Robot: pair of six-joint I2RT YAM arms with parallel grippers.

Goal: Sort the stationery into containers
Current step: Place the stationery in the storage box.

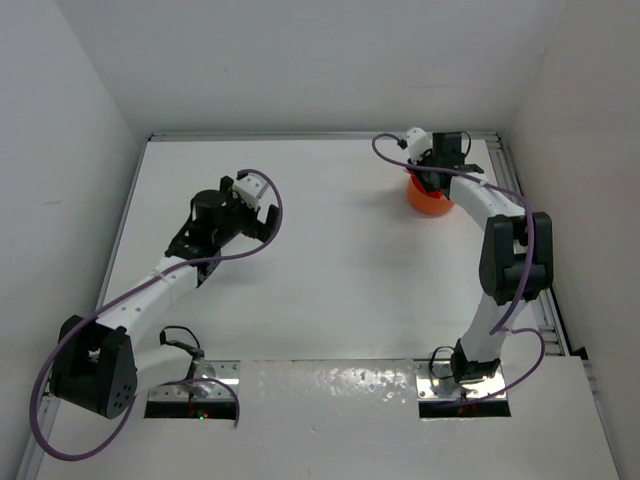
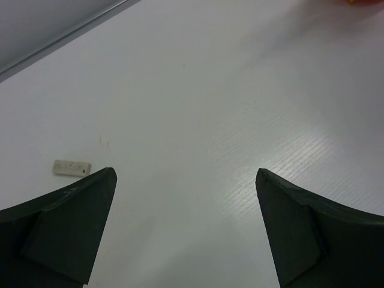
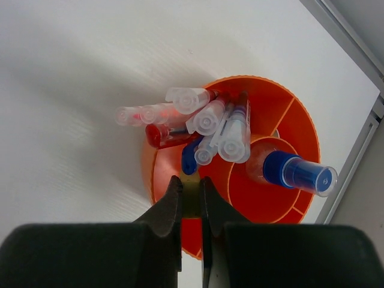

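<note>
The round orange tub [image 3: 303,123] with inner dividers stands at the far right of the table [image 1: 430,203]. Red pens [image 3: 163,135] and blue-and-white pens [image 3: 235,137] lean in one compartment. A blue-capped bottle [image 3: 295,171] stands in the round middle one. My right gripper [image 3: 191,181] hovers just above the tub's near side [image 1: 432,178], shut on a slim yellowish stick with a blue end. My left gripper [image 2: 185,174] is wide open over bare table at the left [image 1: 262,208], holding nothing. A small whitish rectangular piece [image 2: 72,167] lies just beyond its left finger [image 2: 72,222].
A metal rail [image 3: 354,36] and the white wall run close behind the tub on the right. Another rail [image 2: 60,45] borders the table's far edge ahead of the left gripper. Purple cables loop off both arms.
</note>
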